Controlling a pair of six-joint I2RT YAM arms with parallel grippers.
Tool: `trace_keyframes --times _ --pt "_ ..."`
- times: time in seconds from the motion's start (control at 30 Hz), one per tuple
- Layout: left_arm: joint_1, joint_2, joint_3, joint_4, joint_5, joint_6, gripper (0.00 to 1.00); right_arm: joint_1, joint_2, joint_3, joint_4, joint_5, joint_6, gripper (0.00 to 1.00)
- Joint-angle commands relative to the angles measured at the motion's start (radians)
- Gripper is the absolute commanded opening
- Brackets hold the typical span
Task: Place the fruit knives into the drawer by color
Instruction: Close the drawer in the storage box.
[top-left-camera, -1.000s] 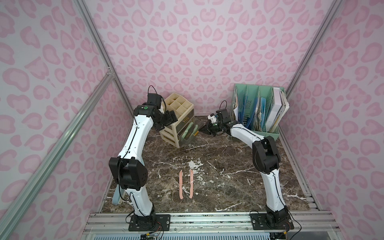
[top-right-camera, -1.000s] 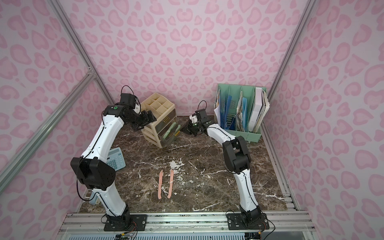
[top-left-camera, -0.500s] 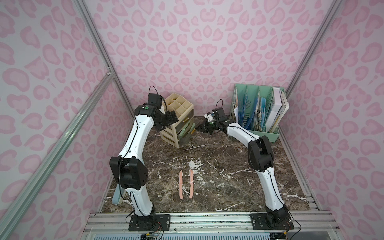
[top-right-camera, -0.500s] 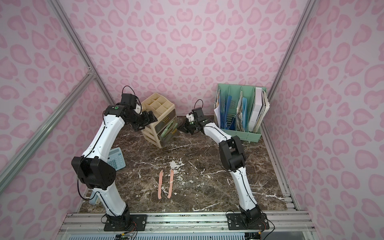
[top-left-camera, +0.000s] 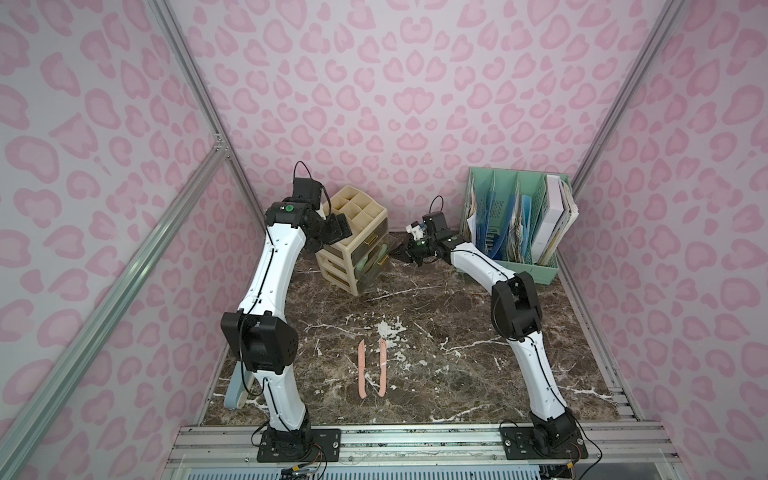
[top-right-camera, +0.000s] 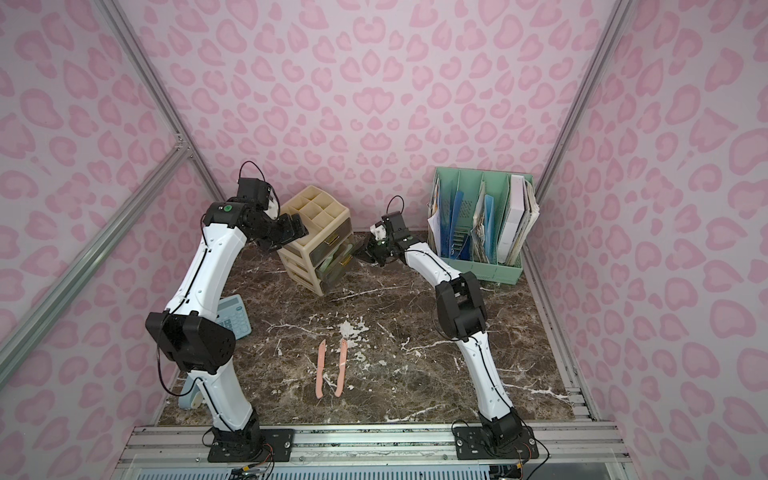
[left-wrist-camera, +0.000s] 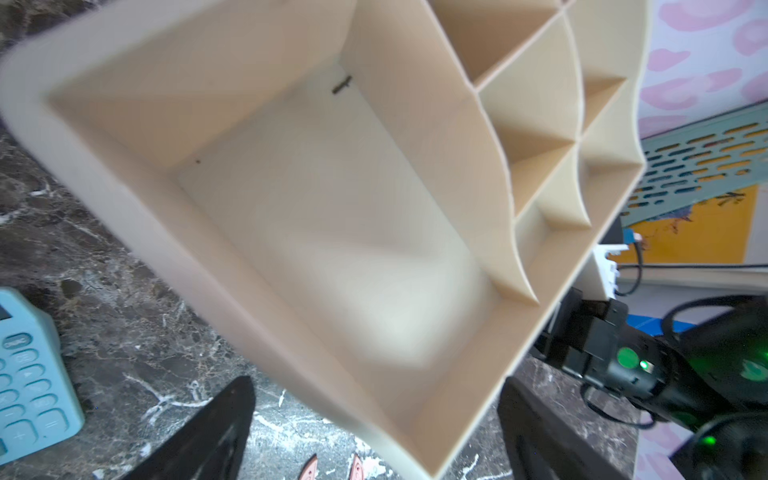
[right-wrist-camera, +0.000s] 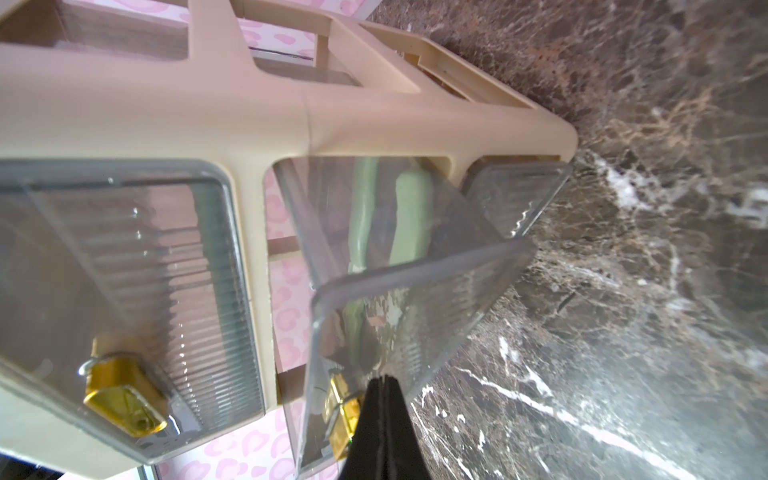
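Office clutter on a brown marble table (top-left-camera: 436, 365), walled in pink leopard print (top-left-camera: 395, 104).
A mint-green file rack (top-left-camera: 509, 272) stands upright in the far right corner against the wall. Its slots hold blue folders (top-left-camera: 498, 224), loose papers and a thick white binder (top-left-camera: 548, 224). A teal calculator (top-right-camera: 232, 318) lies flat near the table's left edge, keys up. At the front left corner sits a pale blue curved object (top-right-camera: 191, 395), half hidden; possibly a tape roll. A silver aluminium rail (top-left-camera: 415, 440) runs along the front.
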Motion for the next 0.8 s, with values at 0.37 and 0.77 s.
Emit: trace_keyframes --times 0.37,0.77 --pt "0.000 0.048 0.006 -0.055 0.016 0.022 0.93 0.004 0.056 0.092 -0.007 -0.038 0.017 0.00" --pt "0.000 0.053 -0.009 -0.032 0.060 0.019 0.93 0.010 0.121 0.181 -0.003 -0.060 0.043 0.00"
